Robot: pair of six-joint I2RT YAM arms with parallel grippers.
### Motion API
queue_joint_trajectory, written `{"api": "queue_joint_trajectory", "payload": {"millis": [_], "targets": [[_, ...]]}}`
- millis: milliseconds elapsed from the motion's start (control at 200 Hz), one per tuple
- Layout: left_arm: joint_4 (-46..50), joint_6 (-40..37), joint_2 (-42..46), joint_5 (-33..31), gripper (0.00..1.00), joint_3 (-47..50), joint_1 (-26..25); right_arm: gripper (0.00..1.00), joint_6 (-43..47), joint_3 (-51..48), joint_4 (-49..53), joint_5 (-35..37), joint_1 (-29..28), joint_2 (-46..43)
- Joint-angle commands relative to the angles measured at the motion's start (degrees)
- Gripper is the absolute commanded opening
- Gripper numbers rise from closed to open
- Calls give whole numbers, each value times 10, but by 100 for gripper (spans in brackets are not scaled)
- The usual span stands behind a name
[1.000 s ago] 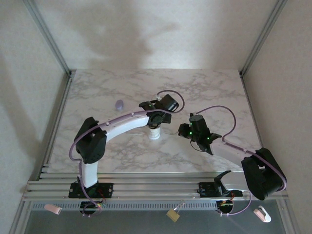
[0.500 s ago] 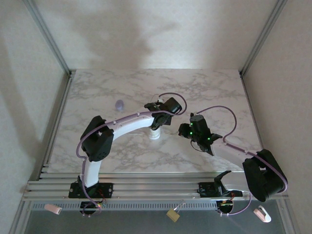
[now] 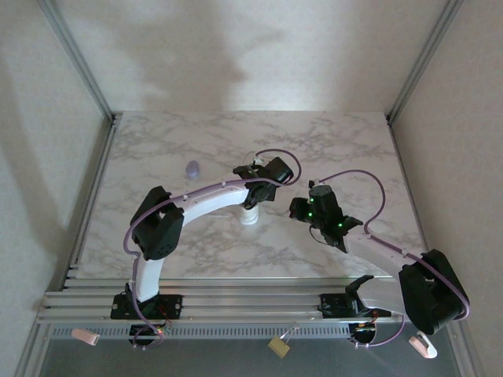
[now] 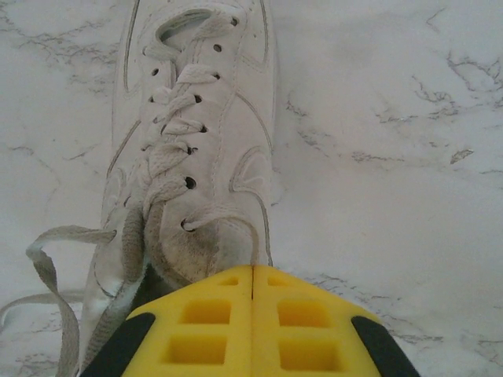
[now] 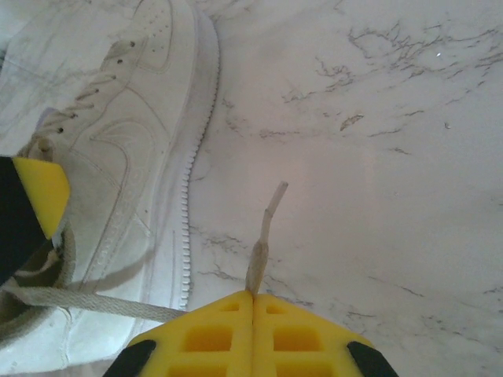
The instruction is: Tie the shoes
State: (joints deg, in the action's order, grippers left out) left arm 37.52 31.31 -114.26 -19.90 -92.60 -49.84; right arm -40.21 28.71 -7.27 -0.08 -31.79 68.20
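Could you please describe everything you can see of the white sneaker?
The white low-top sneaker looks like smooth leather, with a perforated toe and ridged sole edge. It stands upright on the marble table, laced but untied. One flat lace is pinched in the shut right gripper; the other lace trails loose beside it.

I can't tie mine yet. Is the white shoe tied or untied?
Untied. The sneaker has no bow; a loose lace trails beside it, and the right hand is shut on a lace end.
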Motion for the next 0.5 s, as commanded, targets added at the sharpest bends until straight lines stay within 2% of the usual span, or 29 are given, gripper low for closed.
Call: {"api": "queue_joint_trajectory", "payload": {"millis": [0, 145, 290, 390, 496], "targets": [[-12, -3, 56, -22, 0, -1, -4, 0, 38, 15, 32, -6, 1, -15], [-41, -7, 102, 9, 0, 21, 2, 0, 109, 16, 14, -22, 2, -43], [-74, -14, 143, 65, 0, 53, 20, 0, 187, -13, -59, -35, 2, -73], [-105, -20, 166, 122, 0, 81, 38, 0, 227, 4, -30, -54, 2, -83], [-124, -25, 185, 156, 0, 105, 52, 0, 306, 31, 4, -147, 2, -69]]}}
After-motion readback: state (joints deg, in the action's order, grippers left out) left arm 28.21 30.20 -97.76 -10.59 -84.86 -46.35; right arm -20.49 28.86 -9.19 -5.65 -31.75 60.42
